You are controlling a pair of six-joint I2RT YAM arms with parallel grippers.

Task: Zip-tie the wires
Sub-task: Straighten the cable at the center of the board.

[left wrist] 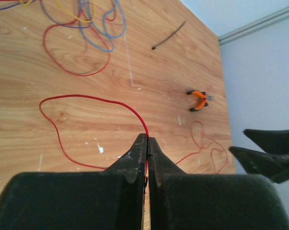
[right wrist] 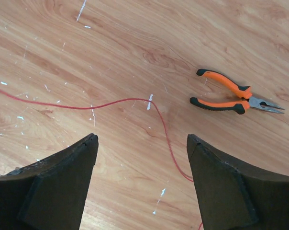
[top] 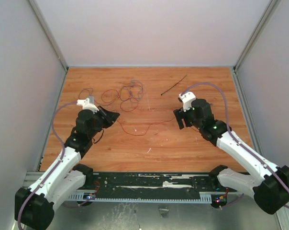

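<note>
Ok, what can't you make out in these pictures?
Zip tie head: too small, top view.
Red wire end: left wrist view, hidden between the shut left tool.
Pliers: absent from top view, likely beneath the right tool.
Wire tangle: cut by left wrist view's top edge.

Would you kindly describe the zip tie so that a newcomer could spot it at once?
On the wooden table, look near the far edge, right of the wires and beyond the right pincer. The zip tie lies there alone, slanted: a short, straight black strip, unlike the curling coloured wires.
</note>
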